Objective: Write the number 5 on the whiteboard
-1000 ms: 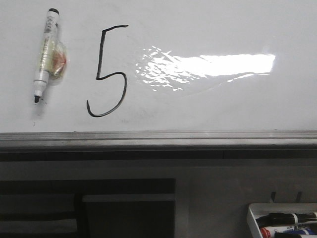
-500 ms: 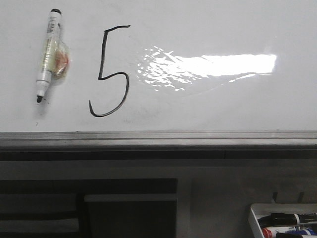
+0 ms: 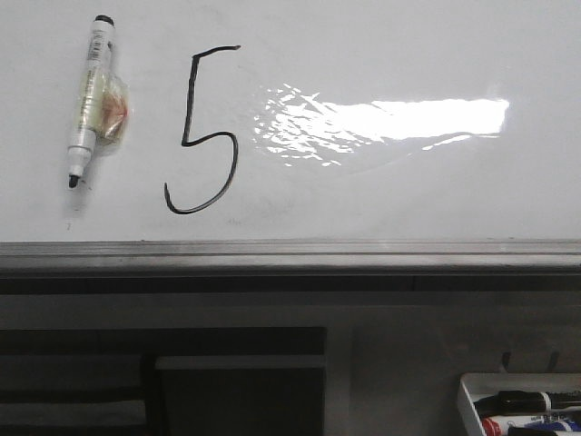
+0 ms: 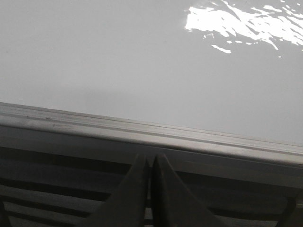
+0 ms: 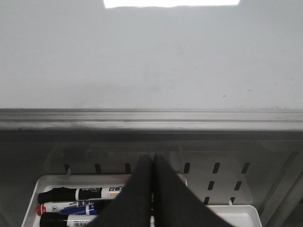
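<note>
A thin black number 5 (image 3: 201, 132) is drawn on the glossy whiteboard (image 3: 363, 200), left of the bright glare patch (image 3: 390, 123). A white marker (image 3: 89, 95) with a black tip lies on the board left of the digit, tip toward the board's grey bottom edge (image 3: 290, 256). Neither gripper shows in the front view. My left gripper (image 4: 151, 161) is shut and empty, in front of the board's bottom edge (image 4: 142, 135). My right gripper (image 5: 152, 158) is shut and empty, above the tray of markers.
A small white tray (image 3: 467, 395) with black, red and blue markers (image 5: 80, 201) sits at the lower right, below the board. A perforated grey panel (image 5: 227, 175) stands behind the tray. Dark slats (image 4: 57, 170) lie below the board's edge on the left.
The front view has drifted slightly: the digit, the marker and the tray sit a few pixels further right. Nothing else has changed.
</note>
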Tool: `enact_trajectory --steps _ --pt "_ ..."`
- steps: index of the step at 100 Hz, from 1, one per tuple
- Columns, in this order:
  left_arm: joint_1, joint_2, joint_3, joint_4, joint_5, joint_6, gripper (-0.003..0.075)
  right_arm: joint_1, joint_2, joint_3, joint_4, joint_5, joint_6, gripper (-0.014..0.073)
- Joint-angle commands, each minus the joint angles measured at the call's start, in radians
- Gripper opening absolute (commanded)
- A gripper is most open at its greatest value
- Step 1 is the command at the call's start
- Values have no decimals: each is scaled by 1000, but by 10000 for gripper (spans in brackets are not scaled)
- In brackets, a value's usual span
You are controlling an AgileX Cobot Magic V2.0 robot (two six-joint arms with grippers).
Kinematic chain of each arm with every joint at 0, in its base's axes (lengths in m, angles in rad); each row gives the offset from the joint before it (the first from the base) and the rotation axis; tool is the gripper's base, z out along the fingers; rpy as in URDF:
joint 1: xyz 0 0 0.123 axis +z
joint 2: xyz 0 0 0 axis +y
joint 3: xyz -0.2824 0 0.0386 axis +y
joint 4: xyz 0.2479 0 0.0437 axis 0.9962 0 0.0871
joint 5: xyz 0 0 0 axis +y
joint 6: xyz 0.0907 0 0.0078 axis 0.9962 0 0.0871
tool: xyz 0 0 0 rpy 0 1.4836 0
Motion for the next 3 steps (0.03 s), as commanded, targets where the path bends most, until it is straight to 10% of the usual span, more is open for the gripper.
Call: enact_trajectory --steps 1,3 --pt "2 -26 17 -8 -48 -3 -20 -6 -19 27 -15 -14 -2 -64" --pt "2 -26 17 -8 -48 -3 -20 -6 -19 27 -15 -14 -2 -64"
